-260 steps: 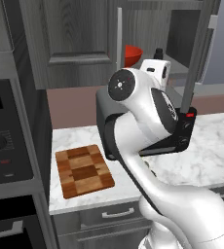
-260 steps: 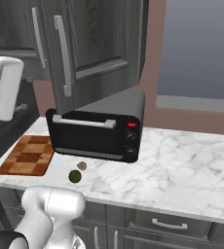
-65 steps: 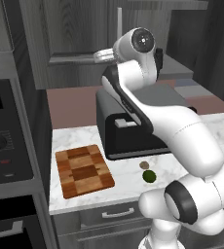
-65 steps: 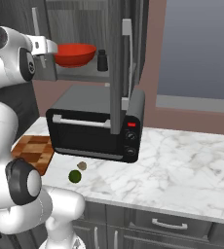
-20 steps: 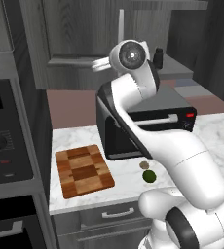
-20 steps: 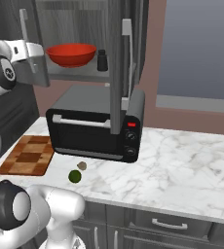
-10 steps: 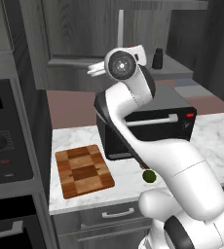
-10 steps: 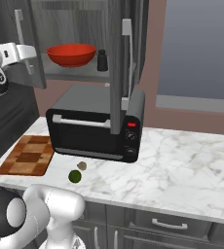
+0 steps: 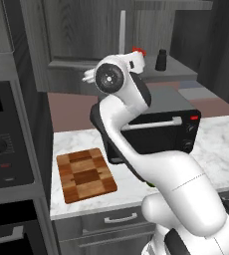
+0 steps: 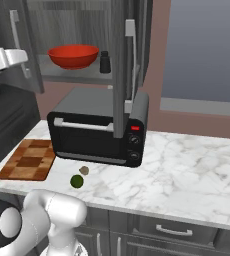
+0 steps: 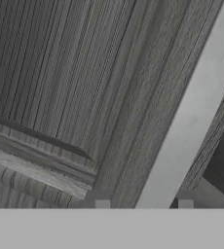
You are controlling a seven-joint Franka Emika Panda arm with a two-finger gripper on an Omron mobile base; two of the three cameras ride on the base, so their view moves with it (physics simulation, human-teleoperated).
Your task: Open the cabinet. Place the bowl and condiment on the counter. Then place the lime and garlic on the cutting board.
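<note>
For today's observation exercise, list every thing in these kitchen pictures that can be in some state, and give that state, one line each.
cabinet: both doors swung open
bowl: upright on the cabinet shelf
condiment: upright on the shelf beside the bowl
toaster oven: door shut
lime: loose on the counter
garlic: loose on the counter
cutting board: flat, bare
tool: fingers either side of a door handle, slightly apart

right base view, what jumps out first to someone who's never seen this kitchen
The bright red bowl on the open cabinet shelf stands out most, with the small dark condiment shaker just to its right. Below them the black toaster oven sits on the white marble counter. In front of it lie the lime and garlic, right of the chequered cutting board.
</note>
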